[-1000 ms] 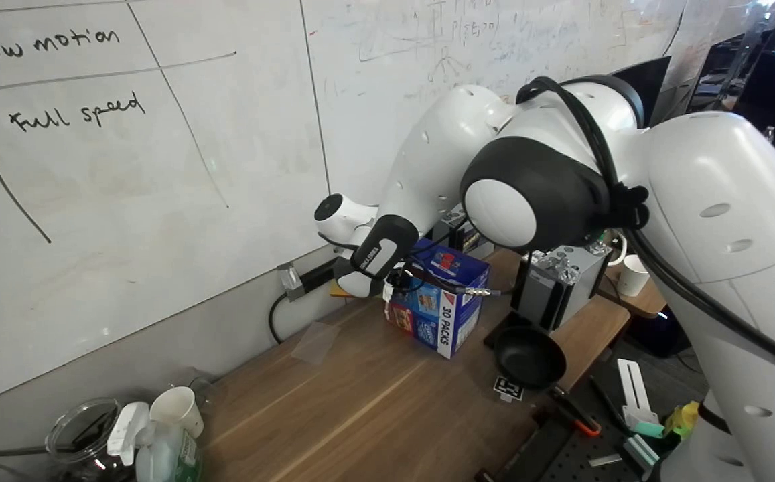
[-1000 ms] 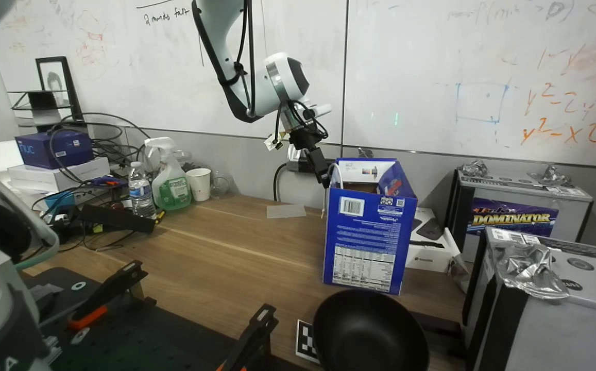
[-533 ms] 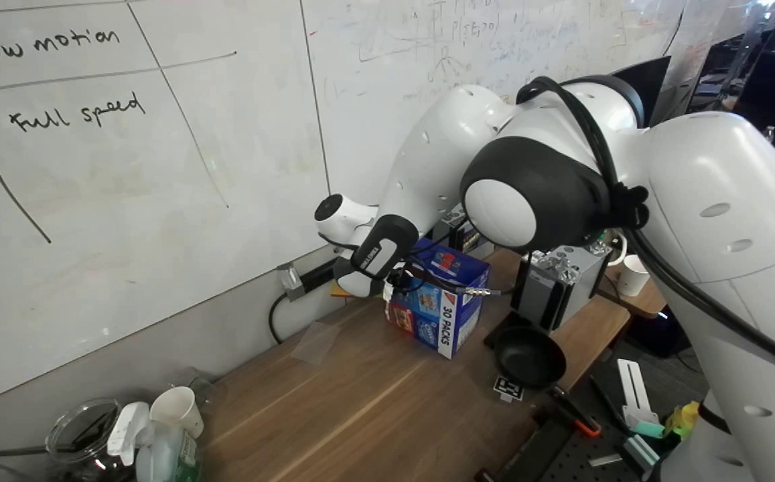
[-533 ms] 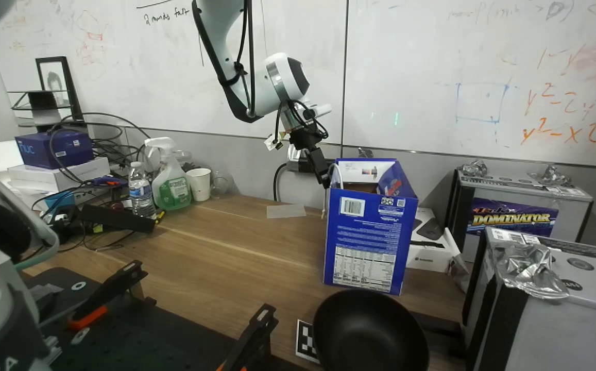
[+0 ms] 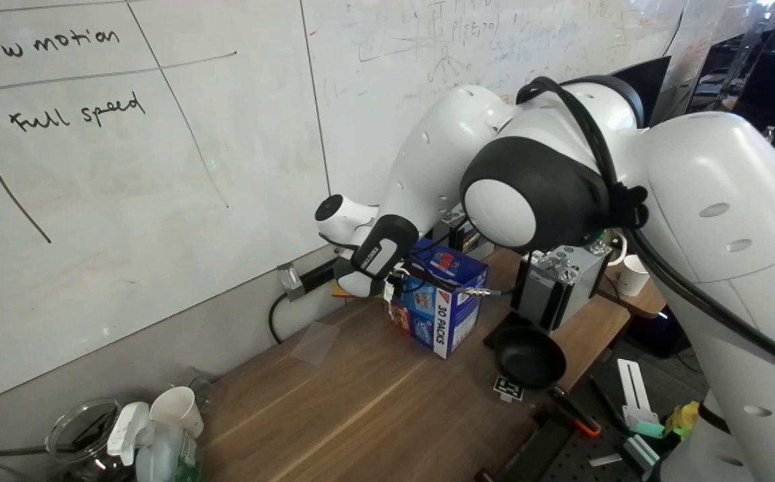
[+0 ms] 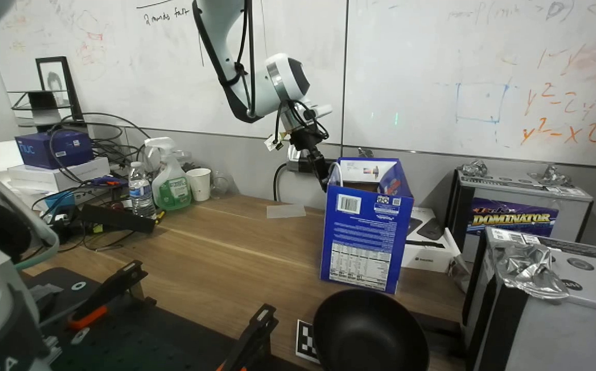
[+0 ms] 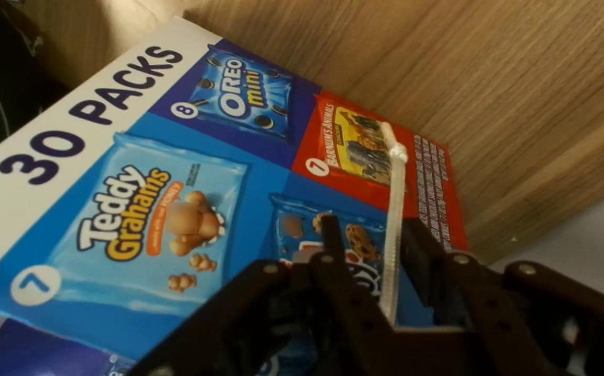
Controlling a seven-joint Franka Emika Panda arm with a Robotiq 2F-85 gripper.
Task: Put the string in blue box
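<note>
White, ribbed and knotted near its tip, the string (image 7: 395,214) hangs right of centre in the wrist view, before the printed cardboard of the blue box (image 7: 249,180). It passes between the spread fingers of the gripper (image 7: 374,232). Wood-grained bench (image 7: 521,68) fills the upper right. In an exterior view the string loops at the open rim.

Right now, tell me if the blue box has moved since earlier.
Yes, the blue box shifted slightly left against the black pan in both exterior views.

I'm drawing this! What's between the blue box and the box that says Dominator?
A white box, partly behind the blue box, in an exterior view.
</note>
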